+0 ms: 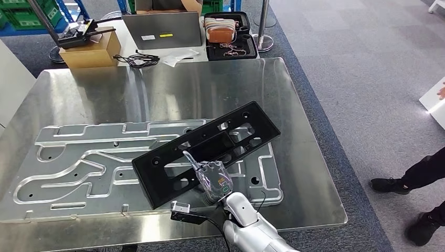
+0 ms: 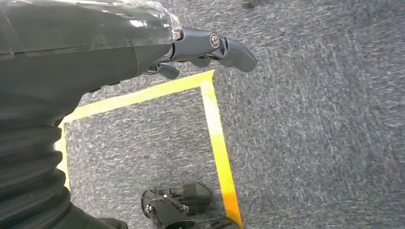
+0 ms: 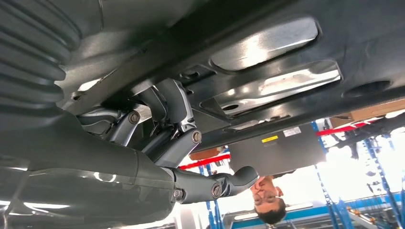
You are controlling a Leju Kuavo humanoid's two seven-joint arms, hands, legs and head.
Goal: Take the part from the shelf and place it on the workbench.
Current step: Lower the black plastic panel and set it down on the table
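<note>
The part is a long black plastic panel [image 1: 210,142] with several cut-outs. It lies slantwise on the grooved aluminium plate [image 1: 78,157] on the steel workbench [image 1: 294,94]. My right hand [image 1: 212,178] is at the panel's near long edge, with a finger reaching over its top. In the right wrist view the fingers [image 3: 167,105] are at the panel [image 3: 286,28] but do not grip it. My left hand [image 2: 200,47] hangs over grey carpet and holds nothing, thumb sticking out.
Beyond the workbench's far edge stand a cardboard box [image 1: 92,50], a grey laptop [image 1: 161,30] and a black tray [image 1: 231,31] with small items. A person's shoes [image 1: 391,184] stand on the carpet at the right. Yellow tape [image 2: 215,124] marks the floor.
</note>
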